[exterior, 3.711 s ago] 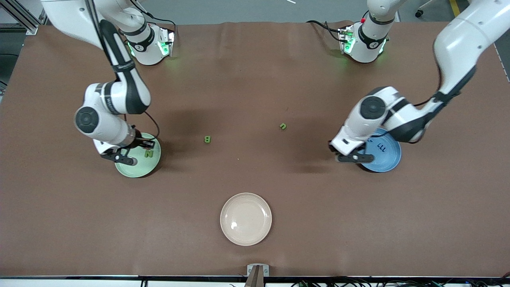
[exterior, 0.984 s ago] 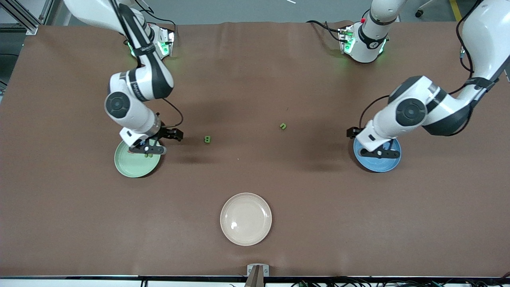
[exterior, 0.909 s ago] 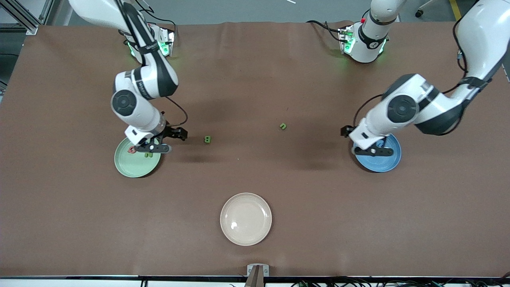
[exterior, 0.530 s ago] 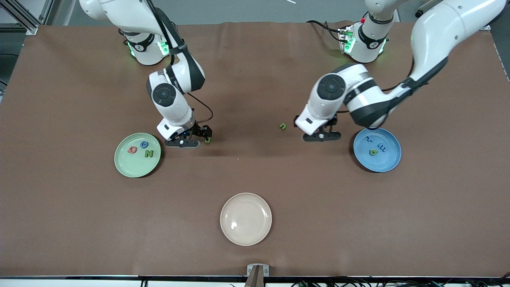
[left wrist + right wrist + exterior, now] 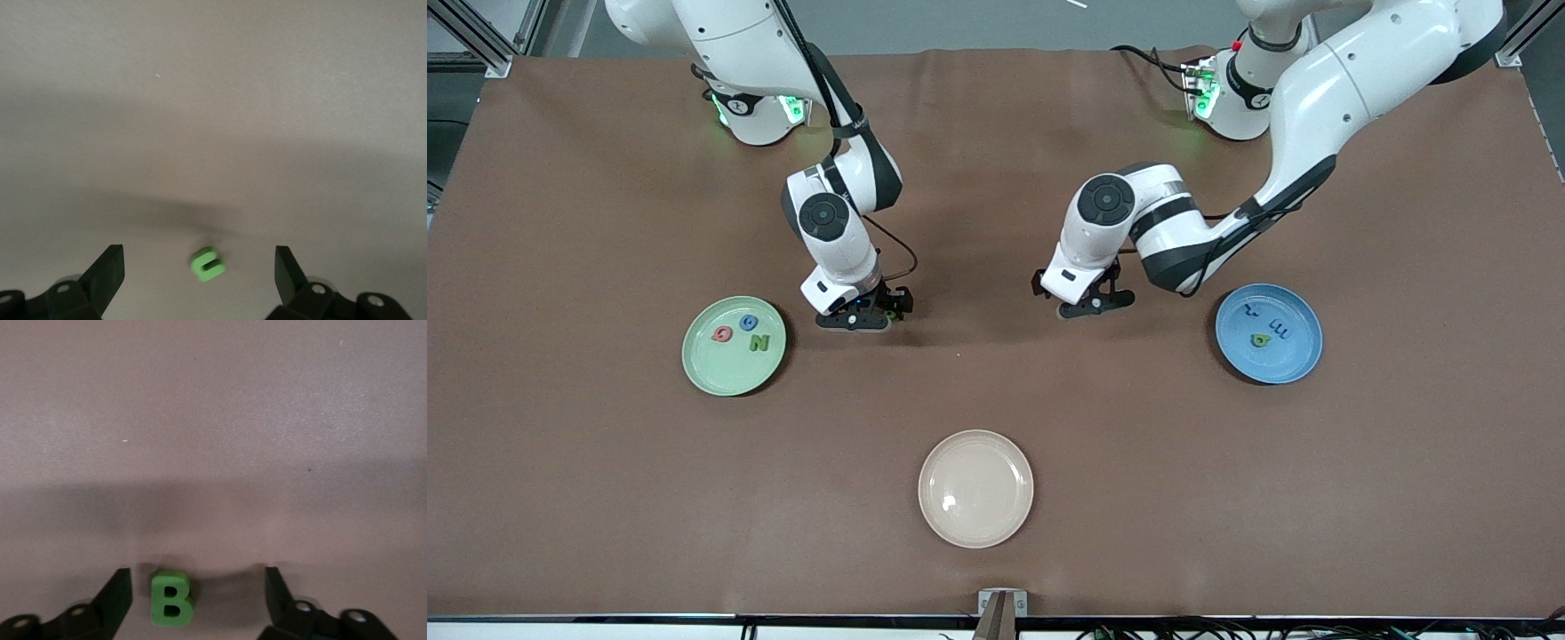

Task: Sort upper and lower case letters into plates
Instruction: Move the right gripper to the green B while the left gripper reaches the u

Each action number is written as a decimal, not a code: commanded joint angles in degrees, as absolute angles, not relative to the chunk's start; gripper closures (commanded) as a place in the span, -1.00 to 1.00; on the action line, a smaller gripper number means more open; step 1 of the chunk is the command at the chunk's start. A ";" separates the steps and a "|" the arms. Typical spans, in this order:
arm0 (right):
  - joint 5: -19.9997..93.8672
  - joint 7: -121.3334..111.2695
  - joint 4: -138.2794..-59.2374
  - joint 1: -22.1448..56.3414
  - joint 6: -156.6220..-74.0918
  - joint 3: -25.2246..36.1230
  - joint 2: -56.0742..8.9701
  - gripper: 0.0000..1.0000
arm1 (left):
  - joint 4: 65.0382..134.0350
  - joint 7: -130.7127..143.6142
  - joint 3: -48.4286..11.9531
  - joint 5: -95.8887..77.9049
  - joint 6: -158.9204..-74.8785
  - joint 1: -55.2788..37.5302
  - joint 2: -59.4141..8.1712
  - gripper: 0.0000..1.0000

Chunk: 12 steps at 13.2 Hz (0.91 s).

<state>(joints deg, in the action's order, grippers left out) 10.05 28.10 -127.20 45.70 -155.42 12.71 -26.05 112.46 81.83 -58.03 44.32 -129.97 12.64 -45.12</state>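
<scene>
Letters first: your right gripper (image 5: 193,603) is down at the table mat (image 5: 996,178) with a green capital B (image 5: 171,598) lying flat between its fingers (image 5: 115,599). The B sits close to one finger with a wider gap to the other, and neither finger touches it — the jaws are apart and nothing is gripped. In the front view that gripper (image 5: 860,313) is just beside the pale green plate (image 5: 710,373), on the side toward the middle of the table, and it hides most of the B.

Your left gripper (image 5: 199,272) is also spread wide, its fingers (image 5: 107,275) well clear of a small green n (image 5: 208,263) that lies on the mat about midway between them. It holds nothing. From the front you see it (image 5: 1089,302) low over the mat, between the two gripper positions and the blue plate (image 5: 1294,364), and the n is covered by the wrist.

Pale green plate, toward the right arm's end of the table: a red letter (image 5: 721,334), a blue letter (image 5: 749,324) and a green N (image 5: 759,342). Blue plate, toward the left arm's end: a green letter (image 5: 1260,340) and two blue ones (image 5: 1279,330) — their shapes are too small to read. A cream plate (image 5: 951,526) lies nearest the front camera.
</scene>
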 commanded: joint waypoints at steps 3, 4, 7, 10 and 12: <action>10.55 30.06 -127.44 47.46 -155.74 13.27 -25.75 -0.62 | 113.02 84.90 -54.59 44.56 -132.89 8.63 -44.74 -0.86; 10.55 30.32 -127.44 47.55 -155.66 13.18 -25.75 -0.61 | 113.29 85.25 -53.62 44.56 -133.06 7.57 -44.74 -0.71; 10.55 30.50 -127.44 47.99 -155.57 13.18 -25.75 -0.50 | 114.78 85.25 -53.26 44.56 -133.24 6.94 -44.82 -0.48; 10.55 30.50 -127.44 47.99 -155.57 13.18 -25.84 -0.42 | 115.84 85.08 -53.09 44.65 -133.24 7.03 -44.82 -0.46; 10.55 30.50 -127.44 47.99 -155.65 13.18 -26.01 -0.34 | 116.19 85.17 -53.00 45.70 -133.24 7.03 -44.91 -0.37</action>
